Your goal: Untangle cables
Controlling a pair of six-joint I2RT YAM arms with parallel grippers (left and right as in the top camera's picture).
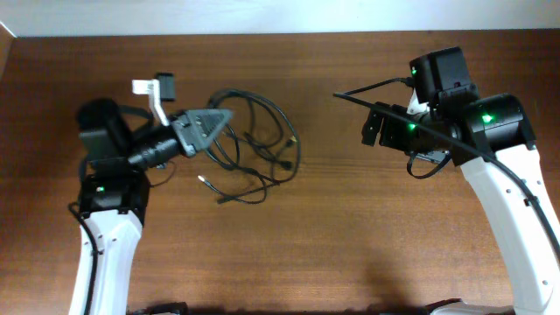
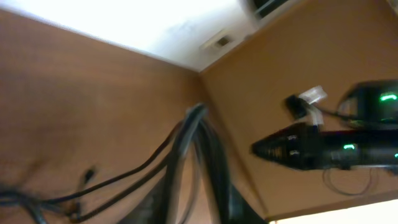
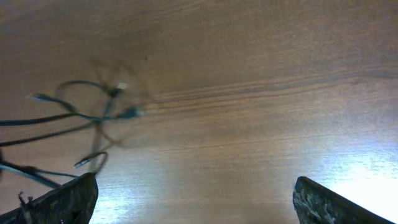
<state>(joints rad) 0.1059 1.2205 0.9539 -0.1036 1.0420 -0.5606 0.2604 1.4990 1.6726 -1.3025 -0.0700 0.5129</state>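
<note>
At the left claw (image 1: pixel 226 115) you meet the hardest part to read. From overhead its dark wedge tip lies over the left edge of the cables (image 1: pixel 258 144). Its jaws are slightly apart, but you cannot tell whether any cable is between them. Its own wrist camera is no help, since the whole picture is blurred. The claw's own fingers reach up close past the lens, and their lower ends are cut off by the frame. Across that view the right arm (image 2: pixel 329 149) shows only as a dark smear with green lights. From the right wrist camera you see the right claw (image 3: pixel 196 180) with its two fingers (image 3: pixel 68 199) spread wide and nothing between them, hanging over the wood. The cables (image 3: pixel 68 116) sit at the left of that view and run out of frame.

Your table (image 1: pixel 350 245) is dark reddish-brown wood with a clear grain, and a pale strip (image 1: pixel 280 17) runs beyond its far edge. Glare whitens the wood at the lower right of the right wrist view.

The cables lie left of the table's middle, well apart from the right claw. They are thin black cords in loose overlapping loops that cross one another in several spots. Small plugs (image 1: pixel 203 181) at their free ends poke out on the near and right sides.
</note>
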